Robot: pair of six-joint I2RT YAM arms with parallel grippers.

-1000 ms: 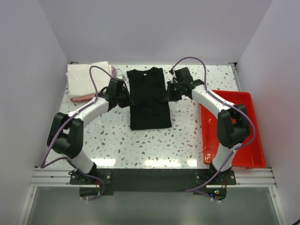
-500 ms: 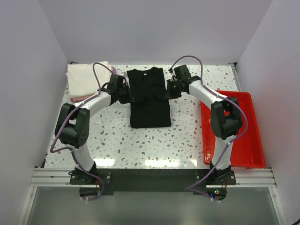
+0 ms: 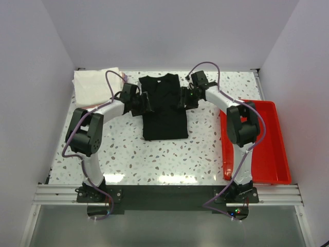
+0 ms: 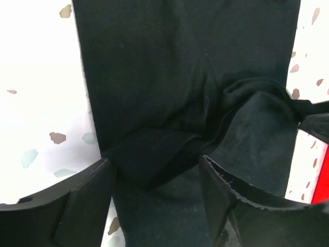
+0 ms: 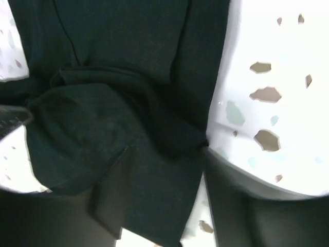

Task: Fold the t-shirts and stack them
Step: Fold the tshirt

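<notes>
Well, at the far left the folded white tee (image 3: 94,85) lies in the back corner of the table (image 3: 154,159). I take that to be the stack, kept clear of the middle where the folding is done.

Next comes my left gripper (image 3: 146,103), low over the left edge of the black t-shirt (image 3: 163,121). Its jaws stand apart, and the wrist view shows its fingers (image 4: 77,206) on either side of the left sleeve (image 4: 149,154) without clamping it. That sleeve lies turned inward on the shirt's body, which I judge is where a fold should put it.

The shirt lies flat in the middle of the table, collar away from my bases, already narrowed to a long strip.

My right gripper (image 3: 183,100) mirrors the left at the opposite edge. Its jaws are also parted, gripping nothing, and the right sleeve (image 5: 103,118) is bunched inward on the cloth, less neatly than the other.

With both sleeves in, I judge a lengthwise fold is next.

The red tray (image 3: 280,154) sits at the right edge, apart from the shirt.
</notes>
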